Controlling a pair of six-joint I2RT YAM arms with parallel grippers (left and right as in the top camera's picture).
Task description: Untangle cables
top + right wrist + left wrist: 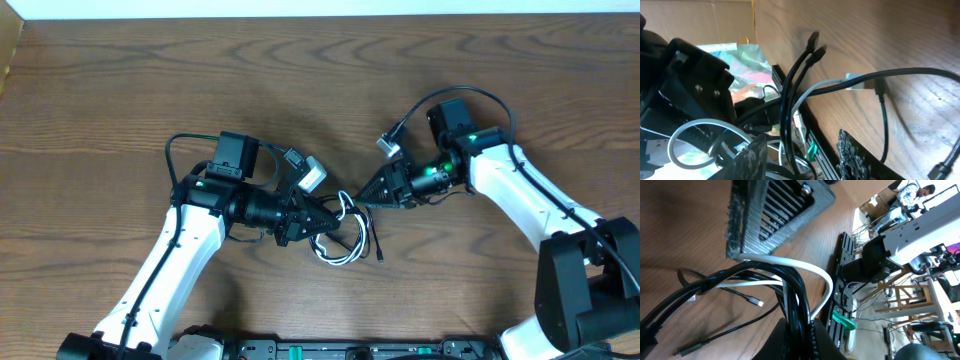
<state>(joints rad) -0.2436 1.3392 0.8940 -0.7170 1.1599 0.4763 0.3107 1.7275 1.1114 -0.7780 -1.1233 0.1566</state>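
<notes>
The black cable (378,242) and the white cable (336,256) hang in a loose coil from my left gripper, above the table's middle front. My left gripper (325,215) is shut on a bundle of black cable strands (795,305), with the white cable (812,270) looping just beyond its tips. My right gripper (362,198) faces it from the right, almost tip to tip. In the right wrist view its fingers (756,150) stand apart, and black strands (786,115) run down between them without touching either pad. A white plug (855,82) and two black plugs (812,40) hang free.
The two arms nearly meet at the coil, so the space between them is tight. A black rail (350,350) runs along the table's front edge. A cardboard box (8,50) sits at the far left corner. Bare wooden table (120,90) lies behind both arms.
</notes>
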